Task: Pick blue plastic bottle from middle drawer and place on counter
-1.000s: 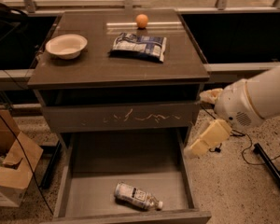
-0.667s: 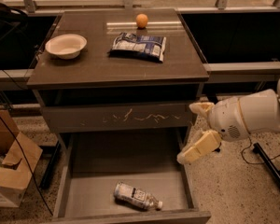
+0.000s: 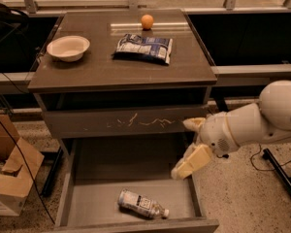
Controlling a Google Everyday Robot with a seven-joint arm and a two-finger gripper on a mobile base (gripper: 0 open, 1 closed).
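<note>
Speckled floor (image 3: 242, 203) runs under a grey drawer cabinet, w/ a rail and glass behind it at 12 o'clock. Far left, at about 8 o'clock in the frame, a cardboard box (image 3: 9, 178) sits on the floor, and a dark cable (image 3: 19, 154) crosses in front of it. On the counter (image 3: 102, 74) a pale bowl (image 3: 68, 47) stands upright at 10 o'clock. A blue-and-white snack bag (image 3: 143, 48) lies flat near the centre, and a small orange (image 3: 147, 21) sits just beyond it at 12 o'clock, apart from the bag. Below the top, a drawer w/ a pale-scratched front (image 3: 87, 123) is closed. Under that the middle drawer (image 3: 65, 193) is pulled out toward 6 o'clock. The blue plastic bottle (image 3: 141, 204) lies on its side on the drawer floor, right of centre and near the front wall, white cap pointing to approx 4 o'clock. It is not on the counter. At roughly 1 o'clock from the bottle, the gripper (image 3: 180, 148) hangs over the drawer's right side, just below the scratched front, well apart from the bottle. Its two cream fingers (image 3: 191, 161) are spread wide — nothing between them, nothing held. The white arm (image 3: 262, 120) comes in from the right edge at 3 o'clock.
</note>
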